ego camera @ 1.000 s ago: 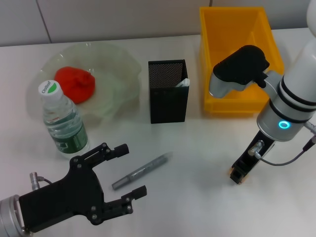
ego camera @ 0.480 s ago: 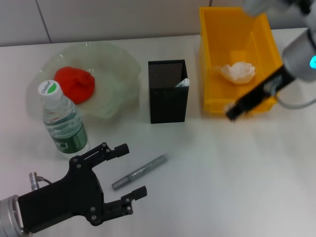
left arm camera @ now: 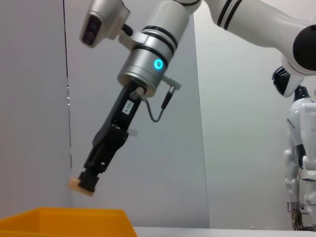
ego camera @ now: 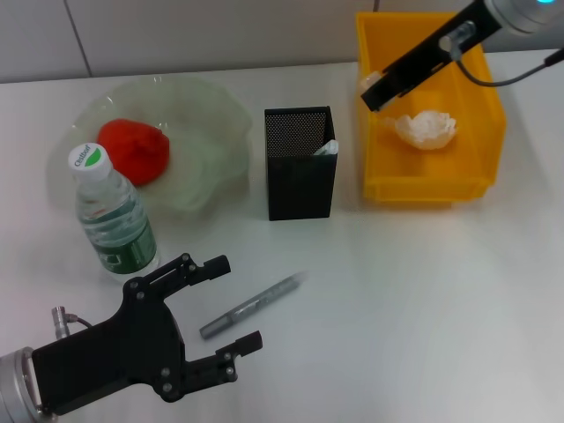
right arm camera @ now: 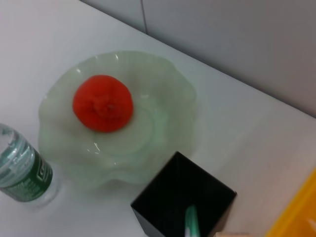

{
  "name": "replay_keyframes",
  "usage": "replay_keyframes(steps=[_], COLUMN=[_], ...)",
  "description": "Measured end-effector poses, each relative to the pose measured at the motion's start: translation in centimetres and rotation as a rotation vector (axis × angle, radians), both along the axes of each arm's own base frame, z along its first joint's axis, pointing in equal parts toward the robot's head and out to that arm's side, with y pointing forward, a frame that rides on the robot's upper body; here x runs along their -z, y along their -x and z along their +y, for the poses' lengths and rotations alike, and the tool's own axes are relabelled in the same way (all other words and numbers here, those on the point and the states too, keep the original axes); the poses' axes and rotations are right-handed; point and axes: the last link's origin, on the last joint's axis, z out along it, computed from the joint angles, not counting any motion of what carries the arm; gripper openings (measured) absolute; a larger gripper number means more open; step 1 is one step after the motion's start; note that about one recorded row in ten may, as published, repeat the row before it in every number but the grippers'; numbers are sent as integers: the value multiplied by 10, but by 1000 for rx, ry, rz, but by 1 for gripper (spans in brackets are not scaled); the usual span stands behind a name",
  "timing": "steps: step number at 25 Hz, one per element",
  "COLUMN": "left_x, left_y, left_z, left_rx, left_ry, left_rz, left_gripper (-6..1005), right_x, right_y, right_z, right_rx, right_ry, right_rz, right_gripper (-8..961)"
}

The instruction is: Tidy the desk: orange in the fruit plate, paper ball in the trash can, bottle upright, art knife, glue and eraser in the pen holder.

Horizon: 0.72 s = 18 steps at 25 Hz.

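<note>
R jaws grip eraser, up over trash can near edge | pen holder just to its left & lower = where eraser goes | L jaws spread, well above table by art knife on surface

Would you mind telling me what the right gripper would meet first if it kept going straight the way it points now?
Probably the pen holder: the right gripper, shut on the eraser, slants down from above the trash can towards it, though depth is uncertain.
</note>
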Motion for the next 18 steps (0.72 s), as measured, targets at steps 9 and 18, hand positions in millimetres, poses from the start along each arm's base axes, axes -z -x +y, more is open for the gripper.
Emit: replay_keyframes(steps=[9, 18], left_x=[1, 1], left_y=[-1, -1], left_z=[0, -1], left_rx=[4, 3], left_ry=[4, 9], left_rz=[-1, -3], left_gripper=[812, 812], right_x=[31, 55], right_y=[-4, -1], right_z=[25, 36], right_rx=[-45, -80], right_ry=[32, 64], right_rz=[6, 36], right_gripper=[282, 287])
